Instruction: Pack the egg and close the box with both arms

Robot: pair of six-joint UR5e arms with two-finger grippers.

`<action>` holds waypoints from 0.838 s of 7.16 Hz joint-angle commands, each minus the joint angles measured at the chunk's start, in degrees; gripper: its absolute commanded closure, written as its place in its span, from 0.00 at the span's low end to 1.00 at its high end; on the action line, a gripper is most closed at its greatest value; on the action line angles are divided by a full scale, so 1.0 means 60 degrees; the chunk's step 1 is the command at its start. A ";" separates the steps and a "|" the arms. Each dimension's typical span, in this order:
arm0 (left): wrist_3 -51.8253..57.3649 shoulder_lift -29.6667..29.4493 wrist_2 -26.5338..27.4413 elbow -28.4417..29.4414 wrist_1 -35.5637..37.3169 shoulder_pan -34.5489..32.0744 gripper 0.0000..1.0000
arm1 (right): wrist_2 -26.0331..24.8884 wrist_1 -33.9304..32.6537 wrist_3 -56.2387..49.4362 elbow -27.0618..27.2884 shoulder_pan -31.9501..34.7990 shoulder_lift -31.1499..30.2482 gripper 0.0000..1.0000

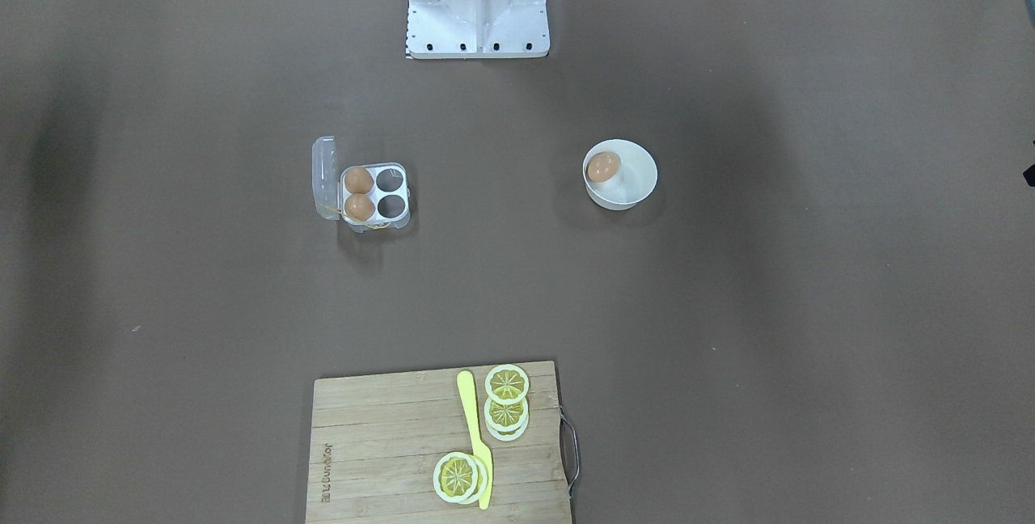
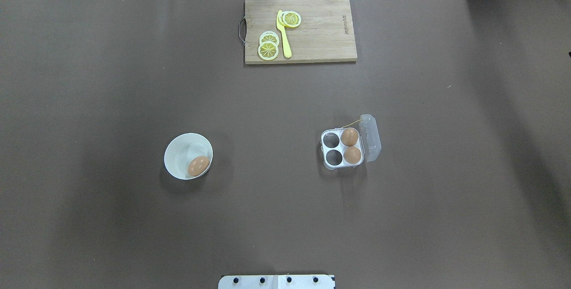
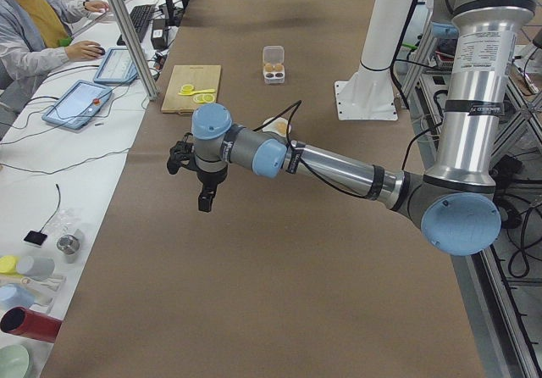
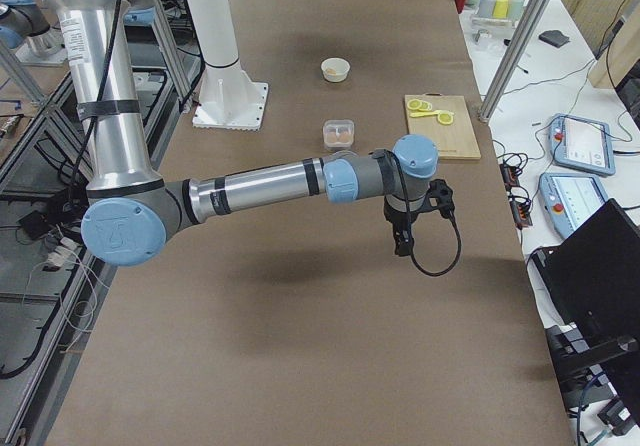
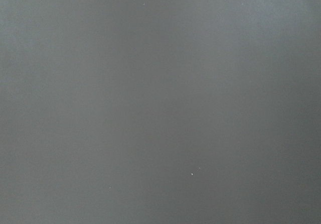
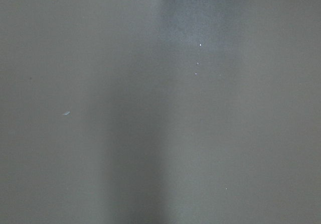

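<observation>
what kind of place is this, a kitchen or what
Probably a robotics lab, not a kitchen: left arm and right arm at a covered table, an operator at a keyboard, a teach pendant alongside.

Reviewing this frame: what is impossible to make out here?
- Left claw: seen only in the exterior left view, small; open or shut unclear.
- Right claw: seen only in the exterior right view; same doubt.
- Wrist views: only blank table cover.
- Bowl: in the exterior left view, mostly behind the left arm.
</observation>
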 commanded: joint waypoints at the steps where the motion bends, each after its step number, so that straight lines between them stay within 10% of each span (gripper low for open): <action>1: -0.0155 0.0004 -0.0792 -0.0185 -0.0744 0.0228 0.02 | 0.0010 0.0002 -0.0049 0.0004 -0.0158 -0.0032 0.00; 6: -0.2724 -0.1324 0.1118 -0.1667 -0.1027 0.5142 0.11 | 0.0025 0.0383 0.0009 -0.0040 -0.0379 -0.0164 0.00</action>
